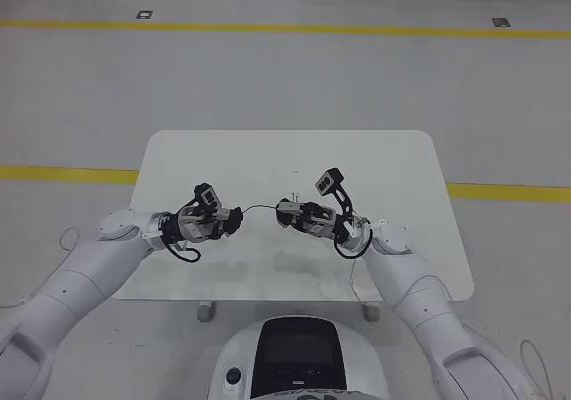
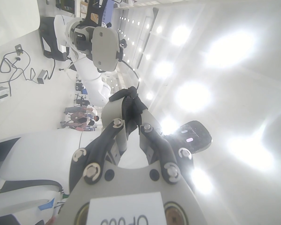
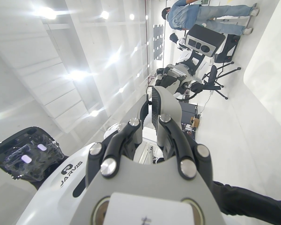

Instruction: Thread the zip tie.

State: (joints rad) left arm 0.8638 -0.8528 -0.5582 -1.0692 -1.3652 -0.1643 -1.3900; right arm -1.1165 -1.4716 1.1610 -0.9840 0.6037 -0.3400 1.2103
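A thin black zip tie [image 1: 258, 208] spans the short gap between my two grippers, which face each other above the middle of the white table [image 1: 295, 160]. My left gripper [image 1: 233, 217] is shut on one end; in the left wrist view its fingertips [image 2: 134, 104] pinch a black end piece and the strap [image 2: 135, 73] arcs toward the other arm. My right gripper [image 1: 283, 210] holds the opposite end. In the right wrist view its pads [image 3: 155, 108] stand nearly together, with the thin strap [image 3: 147, 94] between them.
The tabletop under the arms carries nothing else. Yellow floor lines [image 1: 285, 30] run beyond the table. A person [image 3: 201, 17] stands far off in the room, away from the task's things.
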